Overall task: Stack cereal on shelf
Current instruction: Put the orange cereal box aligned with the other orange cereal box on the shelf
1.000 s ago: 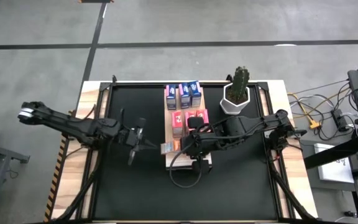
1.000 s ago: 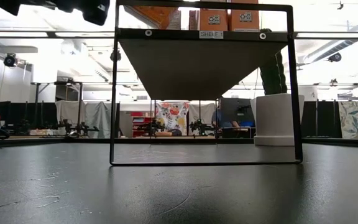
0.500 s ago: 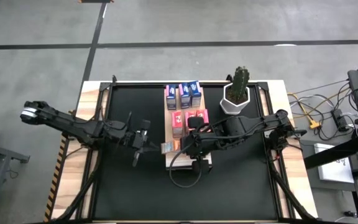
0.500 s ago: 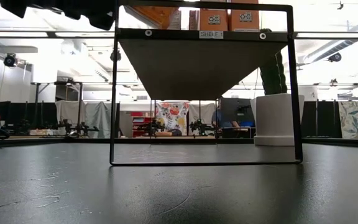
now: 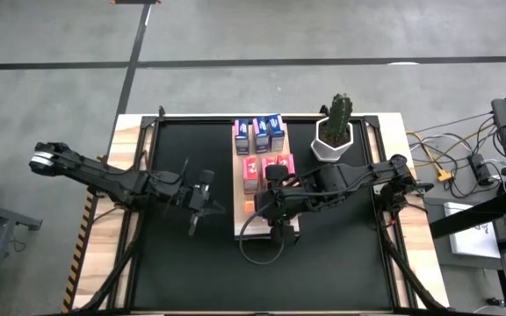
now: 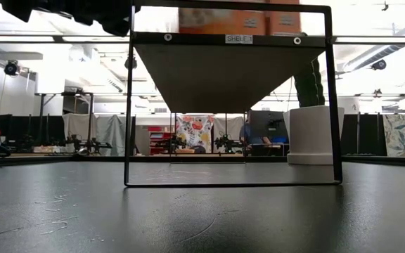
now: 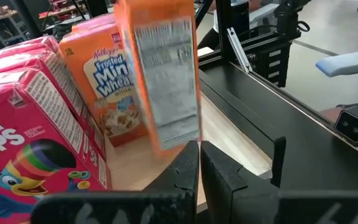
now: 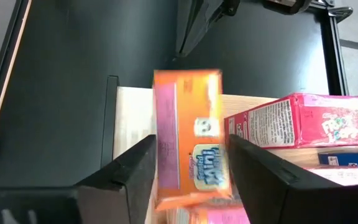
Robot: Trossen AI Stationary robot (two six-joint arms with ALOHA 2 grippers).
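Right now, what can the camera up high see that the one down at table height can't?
Only the high view shows both grippers: the left gripper beside the shelf, the right gripper over it, plus blue boxes and pink boxes.

Only the low view shows the room behind, with a seated person.

Both show the cactus, its white pot and orange boxes on the shelf.

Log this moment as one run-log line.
right gripper: open, around orange cereal box above shelf | left gripper: shut, beside shelf | red boxes, blue boxes standing on shelf
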